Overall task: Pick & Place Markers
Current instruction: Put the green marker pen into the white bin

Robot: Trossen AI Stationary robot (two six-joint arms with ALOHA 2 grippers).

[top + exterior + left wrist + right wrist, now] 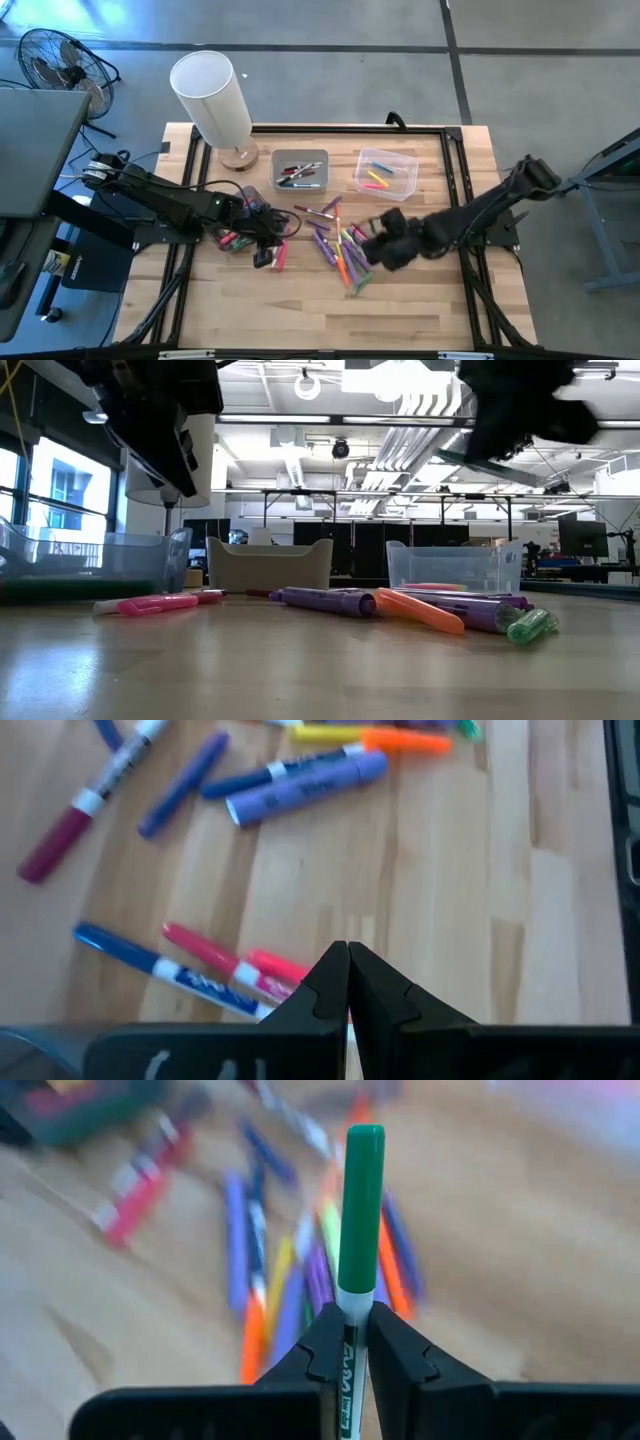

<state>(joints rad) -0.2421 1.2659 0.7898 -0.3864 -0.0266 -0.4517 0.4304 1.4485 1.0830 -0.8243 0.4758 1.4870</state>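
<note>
My right gripper (347,1342) clamps a green-capped marker (358,1220), its fingers (398,1352) pinched on the white barrel, lifted over the heap of markers (338,240) scattered mid-table. My left gripper (347,982) hangs with fingers pressed together on nothing, just above pink and blue markers (215,968) on the wood.

Markers (338,243) of purple, orange, pink, blue scattered flat on the wood mid-table, a few inside two bins, one green-capped marker (358,1230) clamped upright.
</note>
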